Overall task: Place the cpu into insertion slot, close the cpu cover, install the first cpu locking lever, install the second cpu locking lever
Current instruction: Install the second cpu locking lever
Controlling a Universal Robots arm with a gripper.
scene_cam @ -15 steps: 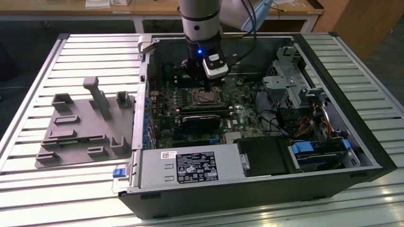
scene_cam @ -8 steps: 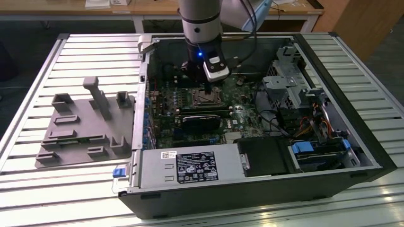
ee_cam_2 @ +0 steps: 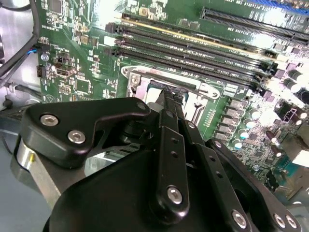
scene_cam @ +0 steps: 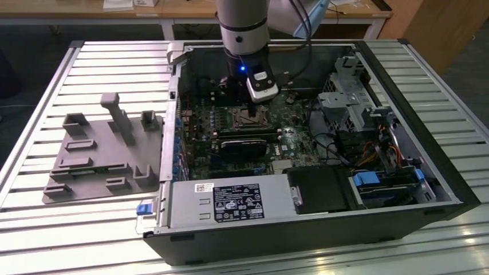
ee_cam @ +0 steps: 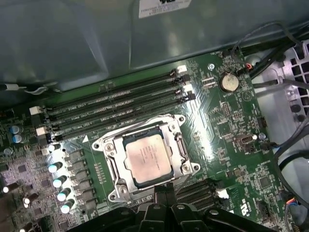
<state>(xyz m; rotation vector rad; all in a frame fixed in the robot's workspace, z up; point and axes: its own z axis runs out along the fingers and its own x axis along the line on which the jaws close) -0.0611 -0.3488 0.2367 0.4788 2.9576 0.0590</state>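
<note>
The open computer case (scene_cam: 306, 143) is lying flat on the slatted worktop (scene_cam: 46, 86), exposing the board; the cpu (ee_cam: 147, 159) is sitting in the insertion slot (ee_cam: 114, 166) under the cpu cover (ee_cam: 181, 152); the pincer (ee_cam: 163, 193) is hovering at its edge, fingers seemingly together, gripping nothing.

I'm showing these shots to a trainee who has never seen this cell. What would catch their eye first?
Probably the open computer case lying on the slatted table, with the robot arm reaching down into it. Next, in the first wrist view, the cpu sits in its socket with the silvery cpu cover closed around it, and the gripper is right at the socket's edge. A grey fixture block lies at the exterior view's left.
</note>
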